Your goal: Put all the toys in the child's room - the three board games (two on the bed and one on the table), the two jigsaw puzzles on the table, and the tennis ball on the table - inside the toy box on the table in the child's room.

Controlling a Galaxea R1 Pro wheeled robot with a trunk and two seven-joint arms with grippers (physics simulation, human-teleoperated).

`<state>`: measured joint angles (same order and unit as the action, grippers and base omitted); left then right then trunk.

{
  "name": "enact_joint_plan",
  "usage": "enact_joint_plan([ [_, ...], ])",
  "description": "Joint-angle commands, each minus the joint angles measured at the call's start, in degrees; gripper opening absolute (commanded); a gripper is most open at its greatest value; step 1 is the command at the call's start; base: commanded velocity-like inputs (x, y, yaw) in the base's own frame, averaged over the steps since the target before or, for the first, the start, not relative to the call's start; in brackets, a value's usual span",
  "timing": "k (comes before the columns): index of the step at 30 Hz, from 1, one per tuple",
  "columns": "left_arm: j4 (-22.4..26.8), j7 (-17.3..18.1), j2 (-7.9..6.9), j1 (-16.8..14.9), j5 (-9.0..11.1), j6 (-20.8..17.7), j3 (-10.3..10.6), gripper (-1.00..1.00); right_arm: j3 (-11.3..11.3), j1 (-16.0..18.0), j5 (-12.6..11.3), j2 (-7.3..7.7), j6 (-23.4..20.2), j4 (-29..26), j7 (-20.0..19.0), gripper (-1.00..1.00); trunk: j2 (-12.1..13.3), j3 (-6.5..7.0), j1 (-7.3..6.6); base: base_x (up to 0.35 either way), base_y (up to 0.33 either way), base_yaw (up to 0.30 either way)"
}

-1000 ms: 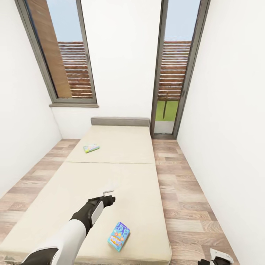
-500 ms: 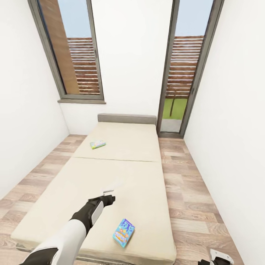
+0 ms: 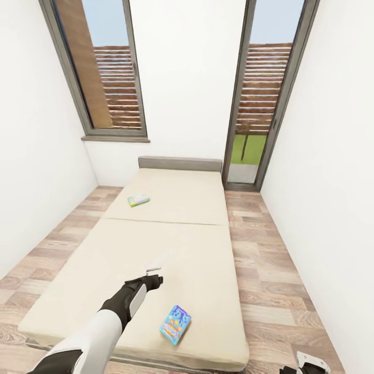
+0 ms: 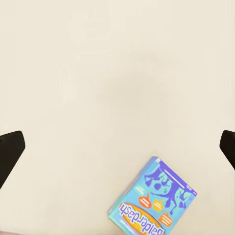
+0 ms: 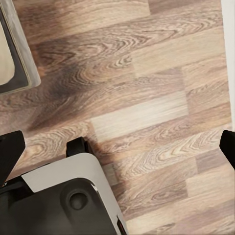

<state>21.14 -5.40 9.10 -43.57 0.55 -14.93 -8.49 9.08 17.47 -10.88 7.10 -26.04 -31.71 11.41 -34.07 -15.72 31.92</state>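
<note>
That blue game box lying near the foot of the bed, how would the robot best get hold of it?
The blue board game lies flat on the mattress, slightly skewed, so its thin long edges are probably the part to pinch. Coming straight down from above with the left gripper, which hovers over the bed with its fingers spread, and turning it to match the box's skew, looks most sensible.

Even, bright daylight fills the room, with the two tall windows showing clear sky and a sunlit fence. The white walls render almost flat, without glare. Shadows are faint: a soft one lies under the bed edge on the wooden floor. The head view stretches strongly toward its edges, tilting the window frames. Floor grain in the right wrist view is sharp.
</note>
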Motion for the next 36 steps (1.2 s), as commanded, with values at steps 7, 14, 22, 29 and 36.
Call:
enact_joint_plan([
  [7, 0.13, -0.11, 0.12, 0.0, 0.06, -0.28, -0.13, 1.0, -0.09, 0.02, -0.57, 0.0, -0.17, -0.1, 0.36, 1.0, -0.08, -0.66, 0.02, 0.0, 0.0, -0.123],
  [14, 0.11, -0.1, 0.13, 0.01, 0.05, -0.22, -0.13, 1.0, -0.11, 0.02, -0.55, -0.04, -0.15, -0.1, 0.35, 1.0, -0.08, -0.88, 0.02, 0.0, 0.0, -0.043],
  [22, 0.06, -0.1, 0.13, 0.02, 0.03, 0.11, -0.09, 1.0, -0.12, 0.02, -0.54, -0.05, -0.15, -0.1, 0.33, 1.0, -0.08, -1.09, 0.02, 0.0, 0.0, -0.061],
  [29, 0.05, -0.06, 0.13, 0.03, 0.01, 0.23, -0.07, 1.0, -0.12, 0.02, -0.54, -0.07, -0.15, -0.1, 0.35, 1.0, -0.08, -1.59, 0.02, 0.0, 0.0, -0.121],
  [36, -0.02, -0.05, 0.15, 0.01, 0.03, 1.1, -0.06, 1.0, -0.12, 0.02, -0.54, -0.07, -0.15, -0.1, 0.33, 1.0, -0.08, -2.21, 0.02, 0.0, 0.0, -0.084],
])
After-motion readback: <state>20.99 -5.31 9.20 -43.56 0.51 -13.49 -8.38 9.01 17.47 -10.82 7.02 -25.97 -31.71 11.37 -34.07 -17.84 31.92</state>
